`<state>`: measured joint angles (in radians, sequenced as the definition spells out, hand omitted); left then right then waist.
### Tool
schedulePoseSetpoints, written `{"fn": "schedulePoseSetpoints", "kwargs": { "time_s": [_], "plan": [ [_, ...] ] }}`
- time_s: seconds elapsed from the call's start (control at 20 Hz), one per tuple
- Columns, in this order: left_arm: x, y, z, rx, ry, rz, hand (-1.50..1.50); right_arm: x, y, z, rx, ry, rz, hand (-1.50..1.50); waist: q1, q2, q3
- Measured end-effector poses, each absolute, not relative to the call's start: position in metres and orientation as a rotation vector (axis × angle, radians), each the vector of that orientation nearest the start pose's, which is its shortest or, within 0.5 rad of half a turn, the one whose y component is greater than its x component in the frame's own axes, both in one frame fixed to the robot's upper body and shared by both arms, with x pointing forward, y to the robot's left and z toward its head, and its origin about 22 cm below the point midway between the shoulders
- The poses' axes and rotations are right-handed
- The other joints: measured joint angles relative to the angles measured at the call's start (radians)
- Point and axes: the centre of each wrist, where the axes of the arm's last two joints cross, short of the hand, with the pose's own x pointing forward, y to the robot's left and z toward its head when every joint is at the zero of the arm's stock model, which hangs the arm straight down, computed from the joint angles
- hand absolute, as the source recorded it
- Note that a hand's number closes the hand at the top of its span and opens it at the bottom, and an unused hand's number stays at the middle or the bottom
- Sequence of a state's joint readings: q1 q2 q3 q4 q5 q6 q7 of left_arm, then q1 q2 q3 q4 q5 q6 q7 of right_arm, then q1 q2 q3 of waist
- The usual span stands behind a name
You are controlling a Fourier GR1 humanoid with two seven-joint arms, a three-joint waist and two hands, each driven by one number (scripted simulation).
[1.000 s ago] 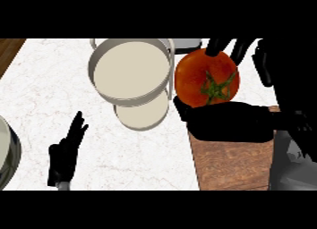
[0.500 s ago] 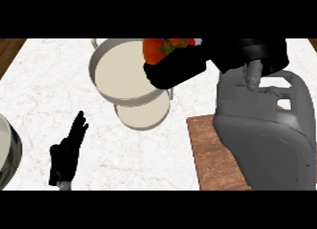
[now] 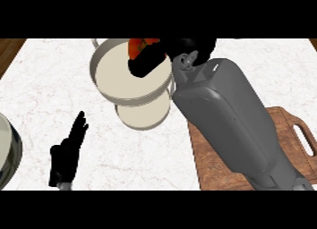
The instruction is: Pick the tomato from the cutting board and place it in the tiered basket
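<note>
My right hand (image 3: 162, 56) is curled round the red tomato (image 3: 139, 45), which shows only as a red patch between the black fingers. Hand and tomato hang over the far right part of the tiered basket's upper tray (image 3: 125, 76), a round cream dish with a grey rim. The lower tray (image 3: 143, 114) peeks out below it. My grey right forearm (image 3: 230, 120) stretches across the wooden cutting board (image 3: 300, 143) at the right and hides much of it. My left hand (image 3: 67, 152) rests open at the lower left, fingers pointing up.
A large round plate or bowl rim (image 3: 2, 150) sits at the left edge. The white marble counter (image 3: 49, 76) has dark wood edges at the far left and far right corners.
My right hand has carried the tomato from above the cutting board leftward and farther back, over the basket's upper tray. The forearm now covers the board. The left hand has not moved.
</note>
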<state>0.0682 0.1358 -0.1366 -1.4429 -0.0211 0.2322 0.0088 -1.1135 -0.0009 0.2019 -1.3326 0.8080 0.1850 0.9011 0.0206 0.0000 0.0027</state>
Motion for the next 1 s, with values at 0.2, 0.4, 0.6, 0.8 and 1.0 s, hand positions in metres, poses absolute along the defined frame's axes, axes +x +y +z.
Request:
{"fn": "schedulePoseSetpoints", "kwargs": {
  "time_s": [0.2, 0.4, 0.6, 0.8, 1.0],
  "plan": [
    [0.217, 0.237, -0.044, 0.23, -1.382, -0.044, 0.0, 0.359, -0.024, 0.242, -0.849, -1.493, 0.771, 1.5, 0.0, 0.0, 0.001],
    [0.218, 0.234, -0.043, 0.228, -1.383, -0.054, 0.0, 0.367, -0.027, 0.228, -0.733, -1.479, 0.663, -1.5, 0.007, -0.002, 0.002],
    [0.219, 0.237, -0.045, 0.231, -1.373, -0.057, 0.0, 0.374, -0.036, 0.224, -0.6, -1.503, 0.54, -1.5, 0.011, -0.009, 0.003],
    [0.219, 0.239, -0.047, 0.228, -1.374, -0.052, 0.0, 0.378, -0.041, 0.218, -0.469, -1.551, 0.412, -1.5, 0.011, -0.009, 0.004],
    [0.217, 0.24, -0.045, 0.23, -1.378, -0.047, 0.0, 0.379, -0.045, 0.217, -0.36, -1.603, 0.281, -1.5, 0.006, -0.006, 0.003]
  ]
}}
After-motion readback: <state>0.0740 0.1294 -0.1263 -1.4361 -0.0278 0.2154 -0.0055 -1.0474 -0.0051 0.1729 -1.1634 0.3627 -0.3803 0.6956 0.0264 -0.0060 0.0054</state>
